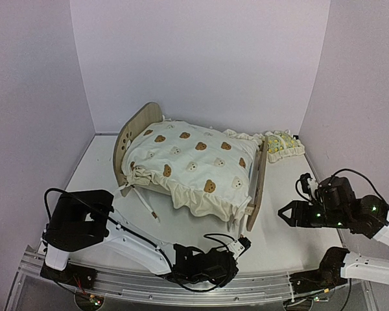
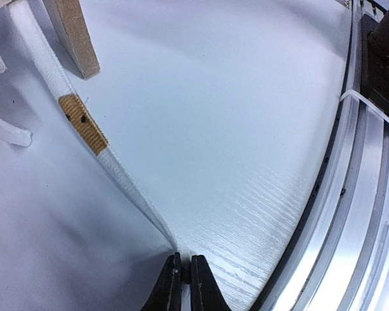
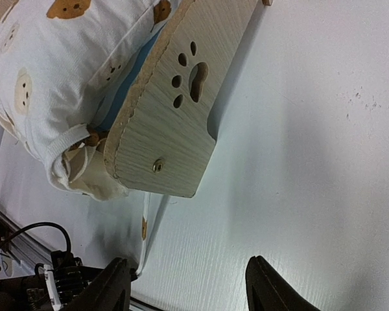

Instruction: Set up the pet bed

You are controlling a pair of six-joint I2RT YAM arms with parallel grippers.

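The pet bed (image 1: 133, 137), a light-wood frame with two arched end boards, stands mid-table with the cream bear-print cushion (image 1: 194, 162) lying on it. My left gripper (image 1: 242, 245) is low by the near edge, in front of the bed's right end board (image 1: 258, 188). In the left wrist view its jaws (image 2: 182, 269) are shut on the end of the cushion's white tie strap (image 2: 84, 120), which runs back towards a bed leg (image 2: 71, 35). My right gripper (image 1: 286, 214) hangs open and holds nothing, right of the bed, facing the paw-print end board (image 3: 175, 110).
A small lemon-print pillow (image 1: 282, 144) lies at the back right, beyond the bed. Another loose tie strap (image 1: 146, 206) trails from the cushion's front left corner. The aluminium rail (image 2: 363, 162) of the near table edge runs just beside the left gripper.
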